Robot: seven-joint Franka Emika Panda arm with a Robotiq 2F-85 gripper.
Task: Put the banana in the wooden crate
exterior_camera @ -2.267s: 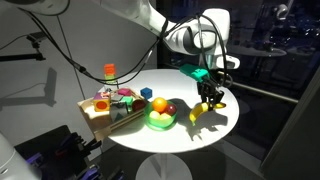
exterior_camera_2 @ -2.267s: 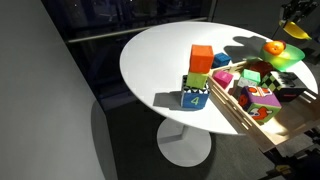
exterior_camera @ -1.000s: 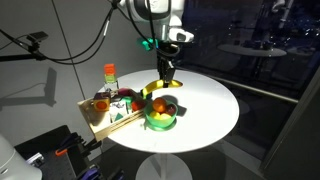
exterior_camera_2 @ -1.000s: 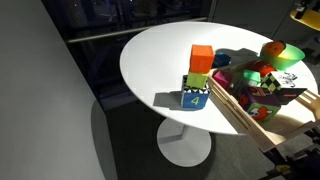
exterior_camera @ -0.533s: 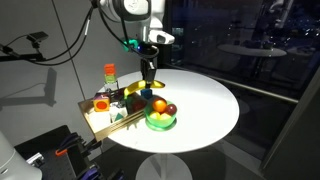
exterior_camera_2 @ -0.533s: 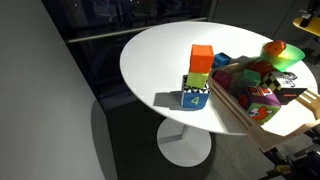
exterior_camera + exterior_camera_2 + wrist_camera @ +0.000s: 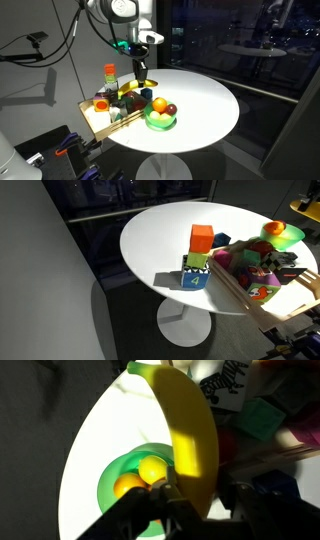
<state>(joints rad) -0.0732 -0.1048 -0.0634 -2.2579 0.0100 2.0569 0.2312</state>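
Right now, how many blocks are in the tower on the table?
3. The orange block is on top, the green block is in the middle, and the blue block marked 4 is at the bottom, beside the wooden crate.

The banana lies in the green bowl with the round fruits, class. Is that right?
No. The banana is not in the green bowl; the hand grips it in the air, as the wrist view shows. The round fruits do lie in the bowl.
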